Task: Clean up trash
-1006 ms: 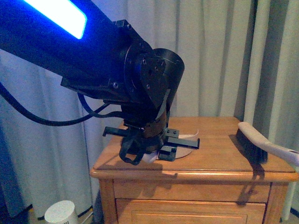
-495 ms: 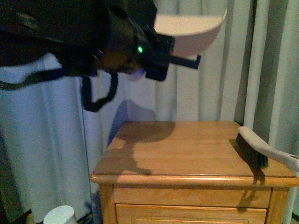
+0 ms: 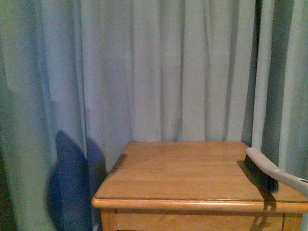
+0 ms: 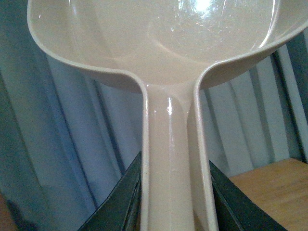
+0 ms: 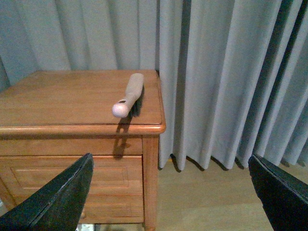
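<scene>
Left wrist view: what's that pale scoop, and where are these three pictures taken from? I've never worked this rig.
It is a robot with two arms, each ending in a gripper. The front view looks out from its body: a nightstand before a curtain, a brush lying at its edge, no arm in sight. Each wrist view rides on one arm. The left gripper is shut on the handle of a pale dustpan. The right gripper is open and holds nothing. No paper wad shows anywhere.
</scene>
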